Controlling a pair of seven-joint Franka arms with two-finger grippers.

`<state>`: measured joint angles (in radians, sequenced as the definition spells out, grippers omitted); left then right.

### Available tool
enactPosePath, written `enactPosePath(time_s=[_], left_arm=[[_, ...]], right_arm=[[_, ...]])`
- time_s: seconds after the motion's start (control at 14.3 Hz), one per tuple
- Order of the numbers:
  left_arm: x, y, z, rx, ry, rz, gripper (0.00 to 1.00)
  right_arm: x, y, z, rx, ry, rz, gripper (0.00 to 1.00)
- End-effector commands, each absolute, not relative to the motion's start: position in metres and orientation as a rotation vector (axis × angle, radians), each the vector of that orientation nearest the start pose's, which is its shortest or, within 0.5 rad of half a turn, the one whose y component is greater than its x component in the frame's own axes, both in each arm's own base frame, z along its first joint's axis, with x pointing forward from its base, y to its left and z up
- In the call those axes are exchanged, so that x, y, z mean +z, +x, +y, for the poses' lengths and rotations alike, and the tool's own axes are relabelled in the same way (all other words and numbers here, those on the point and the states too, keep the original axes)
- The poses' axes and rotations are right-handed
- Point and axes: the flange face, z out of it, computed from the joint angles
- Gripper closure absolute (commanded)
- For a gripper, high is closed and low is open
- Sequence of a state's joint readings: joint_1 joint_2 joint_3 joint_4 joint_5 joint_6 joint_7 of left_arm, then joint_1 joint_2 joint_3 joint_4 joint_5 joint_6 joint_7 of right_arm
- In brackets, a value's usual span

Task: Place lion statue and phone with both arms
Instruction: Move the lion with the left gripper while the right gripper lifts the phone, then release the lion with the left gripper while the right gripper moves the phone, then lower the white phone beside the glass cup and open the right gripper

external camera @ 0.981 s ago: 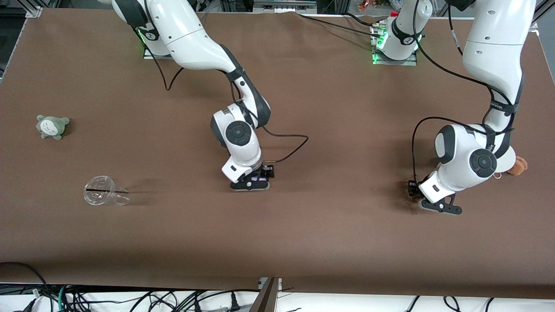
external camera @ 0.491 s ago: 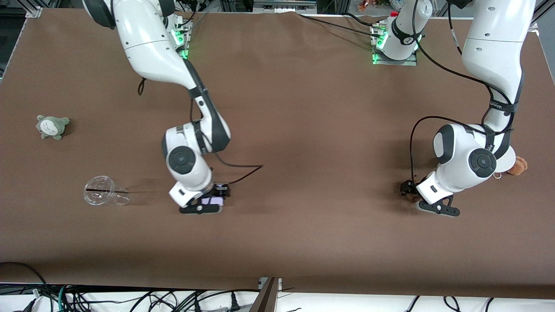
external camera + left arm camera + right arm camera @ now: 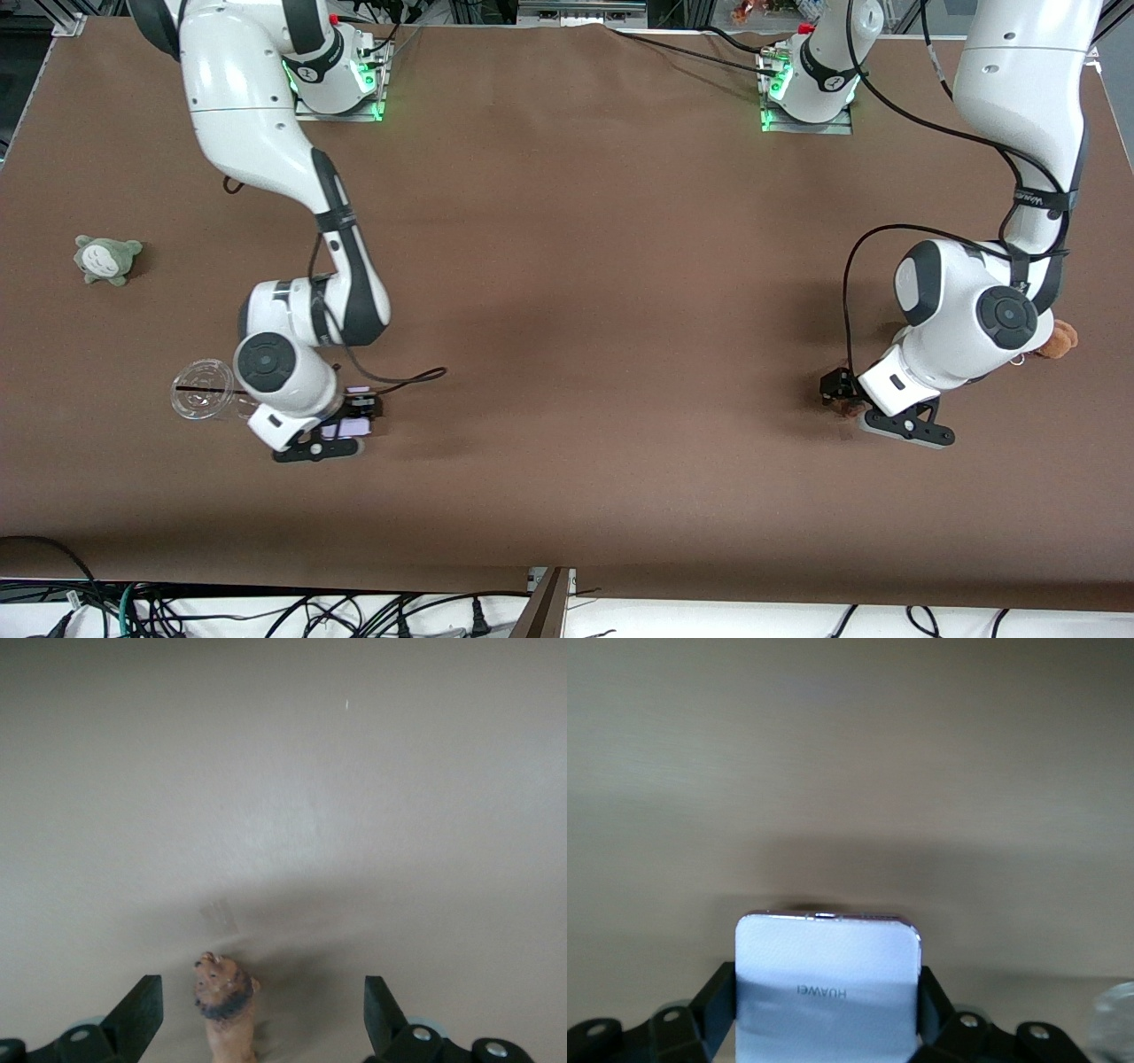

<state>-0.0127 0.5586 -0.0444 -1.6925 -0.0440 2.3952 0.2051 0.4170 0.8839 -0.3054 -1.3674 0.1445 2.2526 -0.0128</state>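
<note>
The phone (image 3: 827, 979), a pale lavender-white slab with dark edges, is clamped between the fingers of my right gripper (image 3: 827, 1014). In the front view my right gripper (image 3: 356, 422) holds the phone (image 3: 345, 428) low over the table beside a clear cup. The lion statue (image 3: 226, 1005), orange-brown with a dark mane, lies on the table below the spread fingers of my left gripper (image 3: 259, 1019), closer to one finger (image 3: 137, 1014) and touching neither. In the front view my left gripper (image 3: 842, 397) is raised above the lion statue (image 3: 849, 408), toward the left arm's end.
A clear plastic cup (image 3: 208, 399) stands upright next to the right arm's wrist; it also shows in the right wrist view (image 3: 1116, 1028). A grey-green plush toy (image 3: 106, 259) sits farther off. A tan plush with a metal ring (image 3: 1056, 339) peeks out by the left arm.
My right arm has carried the phone from the table's middle toward the right arm's end, up to the cup. My left gripper has opened and risen above the lion statue.
</note>
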Motion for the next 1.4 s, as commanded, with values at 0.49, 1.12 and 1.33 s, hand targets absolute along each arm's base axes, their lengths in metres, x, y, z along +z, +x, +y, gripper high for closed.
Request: enactPosePath(time_s=[0.49,1.12,1.33], left_arm=[[0.498,0.635,0.026,-0.262,-3.154,0.284,0.00],[0.663,0.559,0.029,-0.138,-3.154,0.304,0.00],[0.657,0.554,0.028,-0.099,-3.165,0.305,0.00]], right_arm=[[0.191,0.720,0.091,0.016,-3.231,-0.354,0.76],[0.232,0.734,0.095,-0.096,-3.219,-0.427,0.00],[0.301,0.739,0.100,-0.190,-3.197,-0.429,0.00]])
